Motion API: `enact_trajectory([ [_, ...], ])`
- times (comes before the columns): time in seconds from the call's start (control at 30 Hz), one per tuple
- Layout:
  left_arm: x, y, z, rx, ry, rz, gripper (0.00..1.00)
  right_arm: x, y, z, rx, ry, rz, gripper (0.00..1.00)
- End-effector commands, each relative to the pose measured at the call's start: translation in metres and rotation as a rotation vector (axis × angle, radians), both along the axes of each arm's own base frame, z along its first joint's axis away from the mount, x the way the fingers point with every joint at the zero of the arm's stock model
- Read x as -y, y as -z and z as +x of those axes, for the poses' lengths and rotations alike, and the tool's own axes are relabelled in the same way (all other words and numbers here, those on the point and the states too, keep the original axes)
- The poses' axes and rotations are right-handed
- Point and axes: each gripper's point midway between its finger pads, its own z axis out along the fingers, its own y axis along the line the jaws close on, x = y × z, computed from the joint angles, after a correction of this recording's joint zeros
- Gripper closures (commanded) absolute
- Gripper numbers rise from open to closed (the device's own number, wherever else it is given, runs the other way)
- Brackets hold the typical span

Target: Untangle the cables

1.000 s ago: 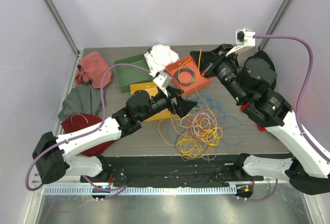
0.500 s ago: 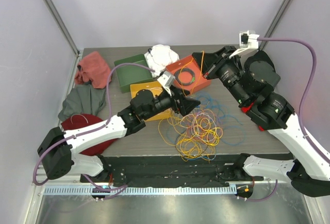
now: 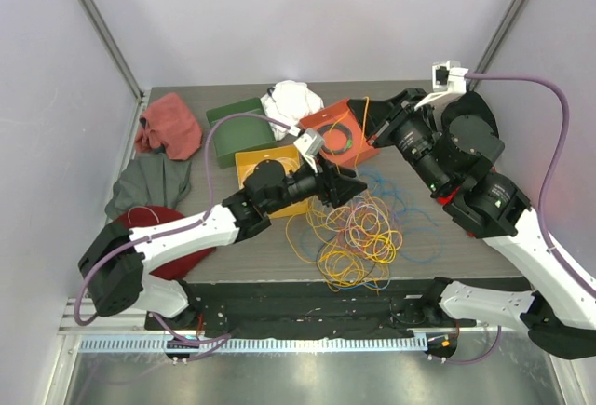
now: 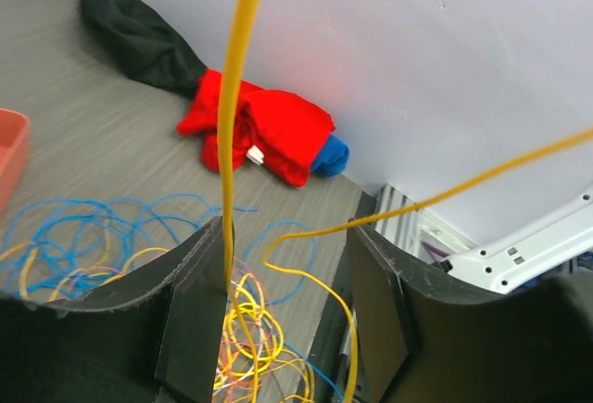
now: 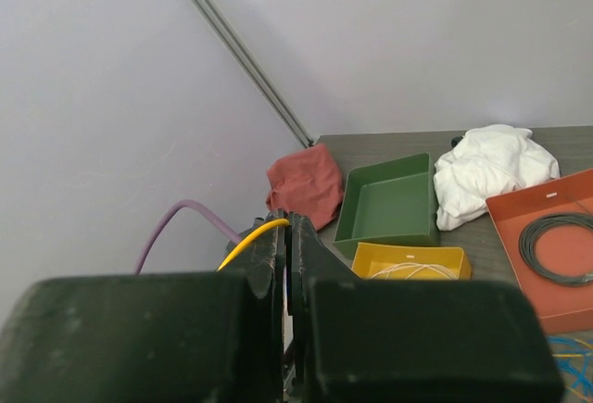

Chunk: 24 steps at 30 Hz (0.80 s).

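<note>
**Setting:** robot test cell in a lab.

**Evidence:**
- Grey wood-grain worktop (image 3: 261,261), boxed in by plain white panels (image 3: 307,14) on metal corner posts (image 3: 102,25).
- Two white-and-black jointed arms bolted at 6 o'clock: left arm (image 3: 177,233), right arm (image 3: 521,237).
- Purple harness hose (image 3: 549,135) looping off each wrist.
- Slotted wiring duct (image 3: 279,343) along the front edge.
- Sorting trays at 12 o'clock: green tray (image 5: 389,204), yellow tray (image 5: 408,259), orange tray (image 5: 514,210).
- Red rag (image 3: 169,124) and grey cloth (image 3: 149,182) at 9 o'clock.

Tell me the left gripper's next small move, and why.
Probably close the left gripper on the yellow cable. That strand runs straight between its open jaws, close to one and not pinched, while the right gripper is shut on a yellow cable too. With both arms holding, a strand could likely be drawn out of the tangle.
</note>
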Motion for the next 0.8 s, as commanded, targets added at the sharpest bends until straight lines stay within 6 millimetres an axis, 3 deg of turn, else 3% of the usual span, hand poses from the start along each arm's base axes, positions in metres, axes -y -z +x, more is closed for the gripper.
enact_trajectory([
  [0.0,0.017,-0.035,-0.007,0.017,0.082,-0.113,0.44,0.004,-0.013,-0.006,0.03,-0.004,0.058,0.99],
  [0.1,0.02,-0.036,-0.009,0.007,0.098,-0.122,0.4,0.005,-0.009,-0.003,0.027,0.01,0.049,0.99],
  [0.17,0.019,-0.035,-0.011,0.006,0.1,-0.121,0.32,0.006,-0.008,-0.003,0.028,0.016,0.045,0.99],
  [0.23,0.016,-0.039,-0.012,0.018,0.092,-0.123,0.35,0.007,-0.007,-0.002,0.028,0.021,0.04,0.99],
  [0.33,0.015,-0.038,-0.011,0.013,0.088,-0.106,0.54,0.003,-0.002,0.0,0.023,0.016,0.037,0.99],
  [0.37,0.015,-0.039,-0.008,0.014,0.076,-0.102,0.81,0.002,-0.001,0.001,0.024,0.013,0.036,0.99],
  [0.4,0.015,-0.04,-0.006,0.012,0.065,-0.095,0.95,0.001,0.003,0.001,0.018,0.014,0.031,0.99],
  [0.43,0.014,-0.033,-0.006,-0.011,0.056,-0.059,1.0,0.002,0.004,0.001,0.016,0.014,0.029,0.99],
  [0.5,0.012,-0.039,-0.005,0.0,0.048,-0.046,1.0,0.006,0.011,0.002,0.008,0.036,0.018,0.99],
  [0.53,0.009,-0.031,-0.003,-0.022,0.033,-0.008,1.0,0.01,0.011,0.001,0.012,0.046,0.018,0.95],
  [0.6,0.006,-0.036,-0.001,-0.022,0.012,0.03,1.0,0.016,0.019,0.002,-0.004,0.076,-0.007,0.74],
  [0.63,0.001,-0.025,0.001,-0.054,-0.011,0.091,1.0,0.021,0.024,0.002,-0.015,0.09,-0.022,0.55],
  [0.7,-0.003,-0.037,0.004,-0.048,-0.033,0.112,1.0,0.026,0.033,0.003,-0.034,0.116,-0.043,0.41],
  [0.77,-0.014,-0.032,0.005,-0.08,-0.064,0.177,1.0,0.034,0.042,0.001,-0.057,0.138,-0.058,0.29],
])
